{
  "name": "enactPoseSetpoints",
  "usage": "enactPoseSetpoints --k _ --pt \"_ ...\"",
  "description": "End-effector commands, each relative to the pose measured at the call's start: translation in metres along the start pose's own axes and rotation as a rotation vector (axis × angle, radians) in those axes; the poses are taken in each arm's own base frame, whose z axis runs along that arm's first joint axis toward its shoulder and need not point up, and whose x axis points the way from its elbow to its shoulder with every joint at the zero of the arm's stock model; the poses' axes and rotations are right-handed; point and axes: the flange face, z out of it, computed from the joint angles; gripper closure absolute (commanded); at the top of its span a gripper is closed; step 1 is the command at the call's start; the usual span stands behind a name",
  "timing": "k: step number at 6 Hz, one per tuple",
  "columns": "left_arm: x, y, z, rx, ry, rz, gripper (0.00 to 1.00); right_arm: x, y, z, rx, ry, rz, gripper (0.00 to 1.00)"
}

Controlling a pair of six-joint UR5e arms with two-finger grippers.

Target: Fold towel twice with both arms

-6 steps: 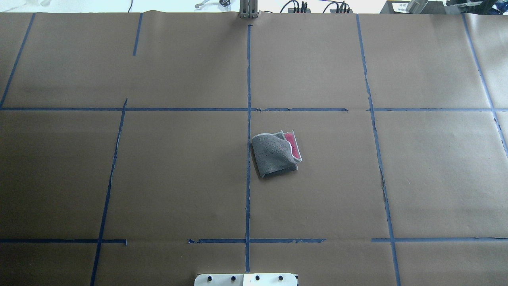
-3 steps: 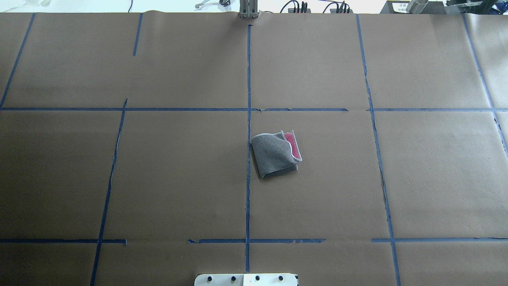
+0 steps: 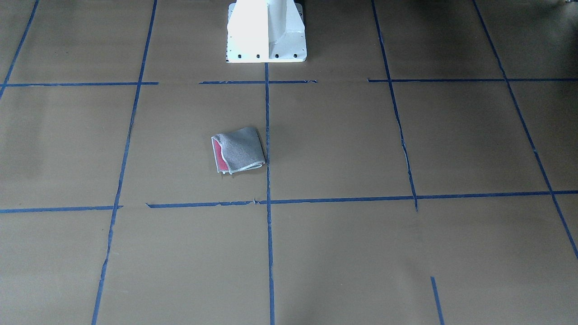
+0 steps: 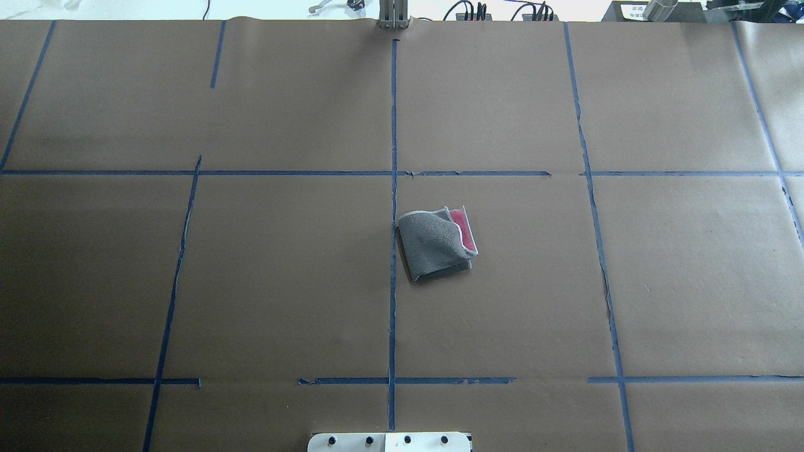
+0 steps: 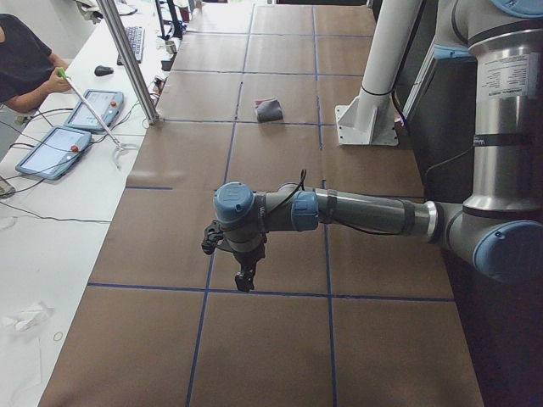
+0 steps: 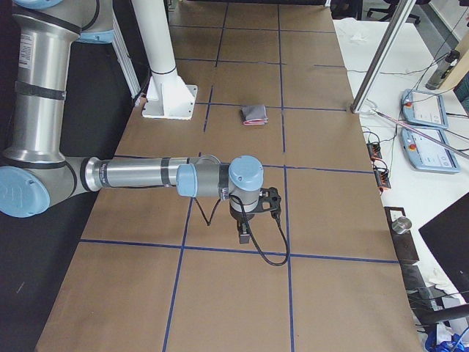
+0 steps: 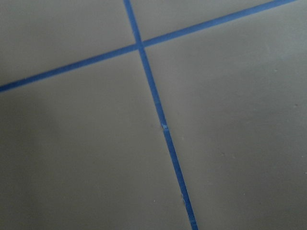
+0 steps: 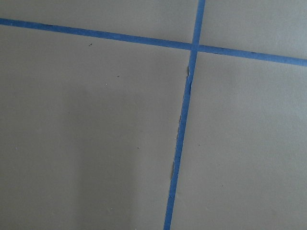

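The towel (image 4: pixel 433 245) lies folded into a small packet just right of the table's centre tape line, grey face out, with a pink strip showing at its right edge. It also shows in the front view (image 3: pixel 239 151) and both side views (image 5: pixel 269 110) (image 6: pixel 255 114). No arm is near it. My left gripper (image 5: pixel 246 278) points down over the table's left end, far from the towel; I cannot tell if it is open. My right gripper (image 6: pixel 242 236) points down over the right end; I cannot tell its state either. Both wrist views show only brown paper and blue tape.
The white pedestal base (image 3: pixel 266 31) stands at the robot's side of the table. Brown paper with blue tape lines (image 4: pixel 393 125) covers the table. A metal pole (image 5: pixel 127 59), tablets (image 5: pixel 93 106) and an operator (image 5: pixel 25 64) are beyond the far edge.
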Motion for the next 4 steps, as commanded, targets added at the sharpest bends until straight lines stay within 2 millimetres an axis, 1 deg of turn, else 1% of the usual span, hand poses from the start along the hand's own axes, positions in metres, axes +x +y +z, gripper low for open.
enactPoseSetpoints --k 1,2,3,4 --pt "0.003 0.012 0.008 -0.001 0.085 -0.166 0.00 -0.002 -0.003 -0.001 0.004 -0.001 0.003 0.00" --pt "0.004 0.013 0.006 0.014 0.079 -0.149 0.00 -0.002 -0.017 0.000 0.003 0.000 -0.002 0.00" --pt "0.000 0.005 0.005 0.018 0.062 -0.149 0.00 0.001 -0.022 0.003 0.001 0.000 0.000 0.00" --pt "0.001 0.002 0.004 0.034 0.060 -0.137 0.00 0.003 -0.020 0.005 -0.006 -0.003 0.008 0.00"
